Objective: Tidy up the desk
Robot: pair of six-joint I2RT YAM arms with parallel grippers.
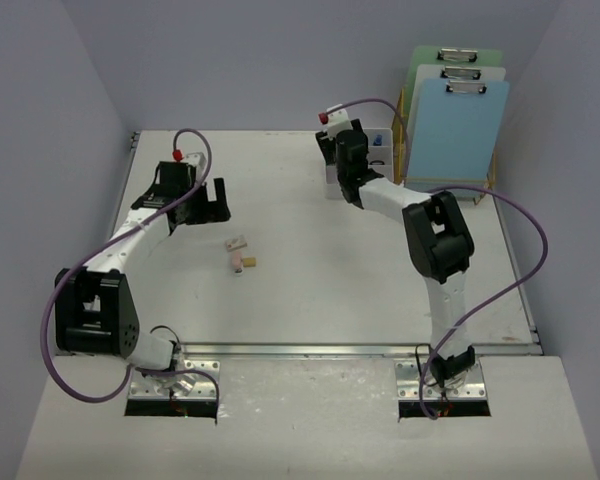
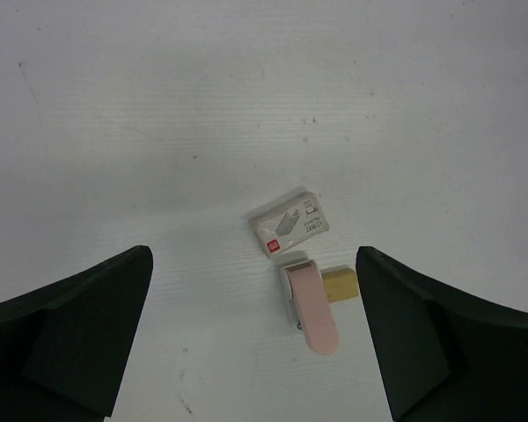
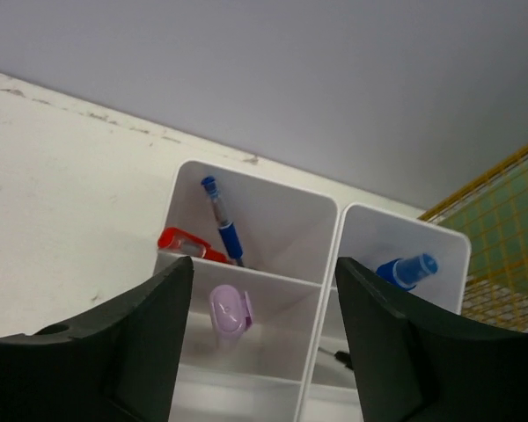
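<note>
The wide matte white desk (image 1: 380,290) spreads under both arms, its metal rail along the near edge. Left of the middle, the left gripper (image 2: 253,264) hangs with its jaws wide apart and empty over a small white cardboard box (image 2: 290,224), with a pink plastic clip-like piece (image 2: 312,308) just beside it, touching a little tan block (image 2: 341,283). They lie so close that I'd worry a pinch catches two or flicks one away. Just right of the middle, at the back, the right gripper (image 3: 264,268), also spread and empty, hovers over the white compartmented organizer (image 3: 246,176). If it drops, it could clip a divider and shove the organizer.
</note>
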